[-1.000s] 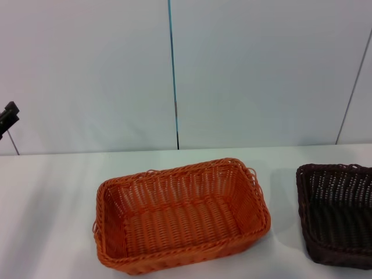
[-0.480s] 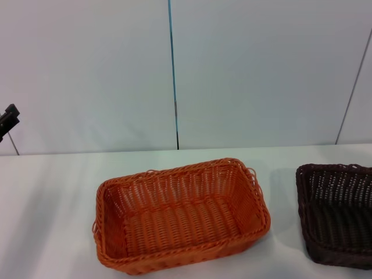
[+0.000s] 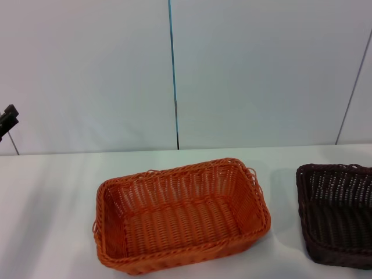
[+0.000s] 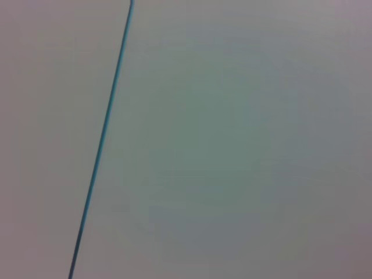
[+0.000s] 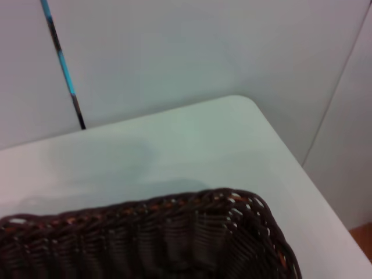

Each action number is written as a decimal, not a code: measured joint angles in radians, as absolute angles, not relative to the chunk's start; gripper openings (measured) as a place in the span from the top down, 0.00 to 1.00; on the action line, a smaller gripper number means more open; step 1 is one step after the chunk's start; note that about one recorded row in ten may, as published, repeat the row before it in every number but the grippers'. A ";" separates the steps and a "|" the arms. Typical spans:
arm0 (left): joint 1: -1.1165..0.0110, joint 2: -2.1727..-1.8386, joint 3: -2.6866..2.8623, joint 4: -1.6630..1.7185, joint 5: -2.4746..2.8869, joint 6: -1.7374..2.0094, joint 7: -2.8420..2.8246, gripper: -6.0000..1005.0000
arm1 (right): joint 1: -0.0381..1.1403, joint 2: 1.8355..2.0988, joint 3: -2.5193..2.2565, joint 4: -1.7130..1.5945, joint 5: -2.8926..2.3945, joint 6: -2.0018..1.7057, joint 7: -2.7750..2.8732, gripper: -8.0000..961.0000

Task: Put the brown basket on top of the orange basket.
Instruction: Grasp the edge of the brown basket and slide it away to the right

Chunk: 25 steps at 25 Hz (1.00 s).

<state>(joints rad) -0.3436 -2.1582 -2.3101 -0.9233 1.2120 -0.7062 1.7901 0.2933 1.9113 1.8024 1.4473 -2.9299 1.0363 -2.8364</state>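
The orange basket (image 3: 181, 215) sits empty on the white table (image 3: 52, 197), a little left of the middle in the head view. The brown basket (image 3: 337, 212) sits on the table to its right, cut off by the picture's right edge, with a gap between the two. The right wrist view shows the brown basket's rim and far corner (image 5: 174, 232) from above. A dark part of my left arm (image 3: 7, 119) shows at the far left edge, raised above the table. My right gripper is out of view.
A white wall with a thin blue-black seam (image 3: 173, 75) stands behind the table. The table's rounded far right corner (image 5: 244, 104) lies just beyond the brown basket. The left wrist view shows only the wall.
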 joint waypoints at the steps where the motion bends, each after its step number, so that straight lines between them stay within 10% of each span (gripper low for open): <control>1: -0.344 -2.158 -2.310 -0.923 1.212 -0.706 1.790 0.07 | 0.298 1.909 1.802 1.428 -2.930 1.033 -2.836 0.08; 25: -0.354 -2.159 -2.301 -0.891 1.207 -0.662 1.790 0.07 | 0.374 1.857 1.810 1.149 -2.931 0.871 -2.836 0.08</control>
